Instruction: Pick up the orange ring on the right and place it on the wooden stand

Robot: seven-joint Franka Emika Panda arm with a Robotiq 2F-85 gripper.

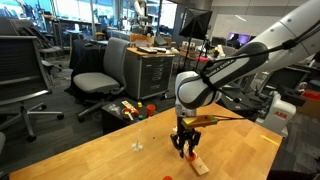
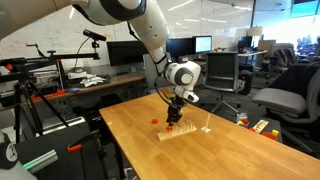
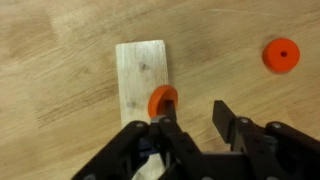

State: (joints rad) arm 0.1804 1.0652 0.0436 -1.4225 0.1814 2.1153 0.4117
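Surface (image 3: 50, 50) light wood; wooden stand (image 3: 140, 65) lies flat on it; orange ring (image 3: 162, 100) over stand's upper part (tilted, hole hidden by a finger), black fingers (image 3: 228, 118) apart, only one touching it; other orange ring (image 3: 281, 55) lies alone, far right, well apart from stand.

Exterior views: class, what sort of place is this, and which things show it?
Probably an office or robotics lab: grey swivel office chairs, dark computer monitors on desks, and a white robot arm working over a light wooden table.
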